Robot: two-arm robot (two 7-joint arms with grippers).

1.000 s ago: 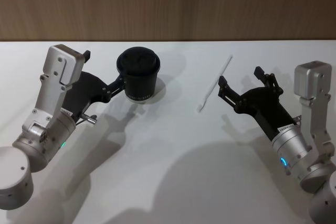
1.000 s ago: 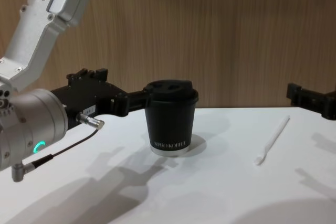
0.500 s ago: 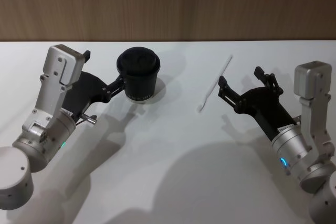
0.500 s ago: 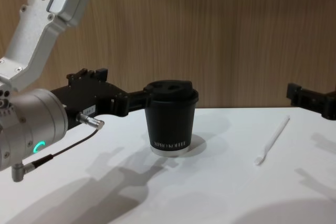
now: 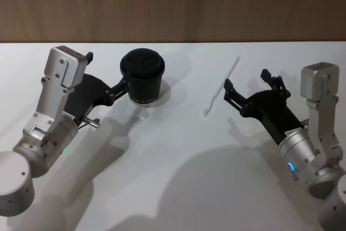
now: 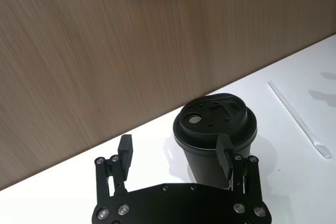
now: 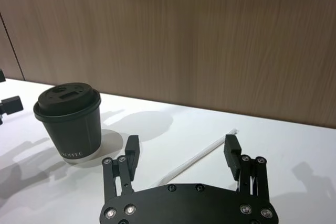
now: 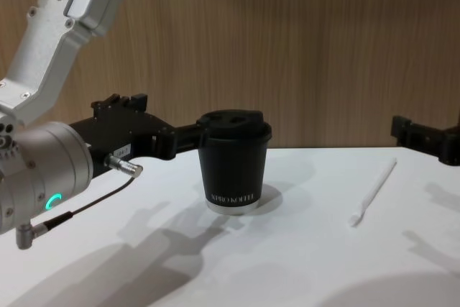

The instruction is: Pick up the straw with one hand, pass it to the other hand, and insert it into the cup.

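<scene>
The cup [image 8: 234,167] carried one line of small white lettering low on its black wall, just above the white base rim; in the chest view it read roughly "XPRO KOFFEE". Small white stickers on the bodies of the left gripper [image 5: 107,71] and the right gripper [image 5: 246,78] bore print too small to read.
</scene>
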